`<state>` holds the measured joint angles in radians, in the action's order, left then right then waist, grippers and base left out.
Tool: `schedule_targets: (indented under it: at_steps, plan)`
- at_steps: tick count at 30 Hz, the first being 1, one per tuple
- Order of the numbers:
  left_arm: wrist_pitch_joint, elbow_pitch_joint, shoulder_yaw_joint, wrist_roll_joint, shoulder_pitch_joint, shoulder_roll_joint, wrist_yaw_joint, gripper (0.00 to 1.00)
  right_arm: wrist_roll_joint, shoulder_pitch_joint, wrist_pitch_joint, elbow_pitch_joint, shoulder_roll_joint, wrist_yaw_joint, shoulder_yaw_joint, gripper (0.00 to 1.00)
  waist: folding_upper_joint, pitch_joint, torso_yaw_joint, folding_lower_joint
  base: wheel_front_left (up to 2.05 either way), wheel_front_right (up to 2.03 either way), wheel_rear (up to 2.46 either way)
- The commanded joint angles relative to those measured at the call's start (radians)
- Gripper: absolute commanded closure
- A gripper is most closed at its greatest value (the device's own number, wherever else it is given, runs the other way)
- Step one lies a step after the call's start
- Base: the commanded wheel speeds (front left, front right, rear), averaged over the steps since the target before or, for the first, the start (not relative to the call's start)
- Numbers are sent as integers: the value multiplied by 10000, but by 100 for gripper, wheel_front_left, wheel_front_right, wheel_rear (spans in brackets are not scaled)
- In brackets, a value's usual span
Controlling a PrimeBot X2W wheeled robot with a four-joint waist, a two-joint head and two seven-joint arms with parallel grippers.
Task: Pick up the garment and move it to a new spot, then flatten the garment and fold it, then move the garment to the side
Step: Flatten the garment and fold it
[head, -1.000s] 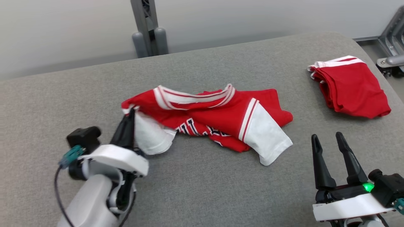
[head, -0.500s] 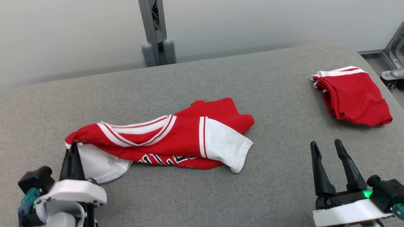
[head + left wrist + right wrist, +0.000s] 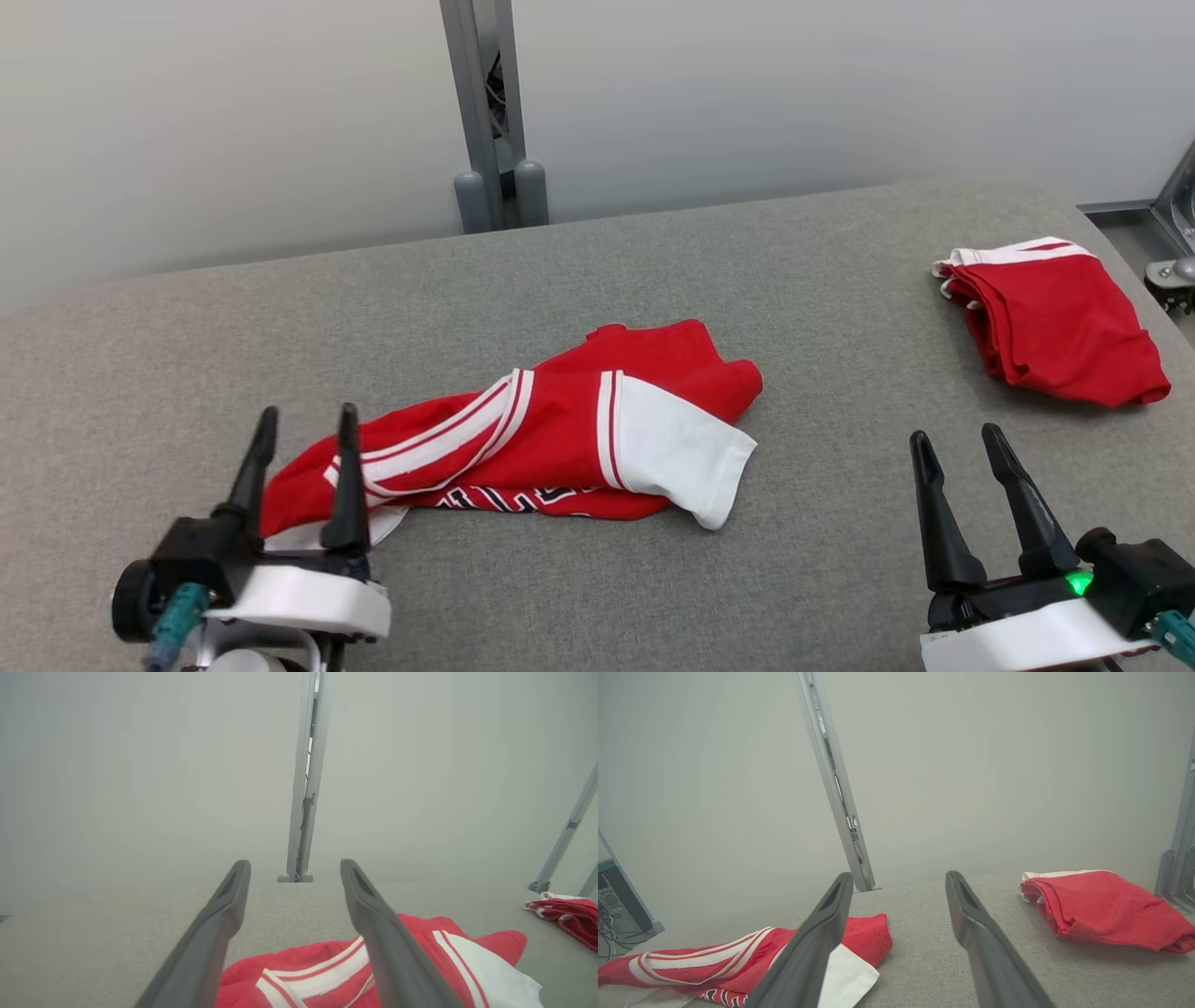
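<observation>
Head view: the left gripper (image 3: 306,418), clamped a second ago on the crumpled red-and-white jersey (image 3: 560,439), now stands with fingers apart. The jersey lies released at the near left of the grey fabric-covered table (image 3: 653,261). The right gripper (image 3: 954,437) waits spread and empty. Relocation looks done; flattening comes next.

**Table layout, head view**
The garment (image 3: 560,439) lies on the table (image 3: 653,261) at lower centre of the frame, running from the lower left up toward the middle. The left gripper (image 3: 308,411) stands at the lower left, in front of the garment's left end and overlapping it in the picture; contact cannot be told. The right gripper (image 3: 954,434) stands at the lower right over bare table, well apart from the garment. A second folded garment (image 3: 1055,322) lies at the right edge, behind the right gripper. A post (image 3: 490,112) rises behind the table's far edge at upper centre, in front of the wall (image 3: 840,84).
</observation>
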<state>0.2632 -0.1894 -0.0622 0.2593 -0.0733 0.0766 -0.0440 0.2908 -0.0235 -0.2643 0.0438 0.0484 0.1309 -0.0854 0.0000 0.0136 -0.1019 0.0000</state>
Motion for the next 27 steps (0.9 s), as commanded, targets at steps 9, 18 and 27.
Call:
schedule_targets:
  at_steps: [9, 18, 27]
  plan:
    - [10, 1072, -931, -1399, 894, -119, 337, 0, 7, -154, -4, 44, 47, -3, -40, 0, 0, -334, 164, 0, 0, 0, 0]
    - [10, 960, -1455, -1990, 1435, -173, 276, 0, -7, -407, -4, 162, 47, -3, 84, 0, 0, -417, 283, 0, 0, 0, 0]
    - [10, -74, -1387, -2054, 841, -135, 425, 0, 14, -240, -3, 200, 47, -3, -85, 0, 0, -264, 82, 0, 0, 0, 0]
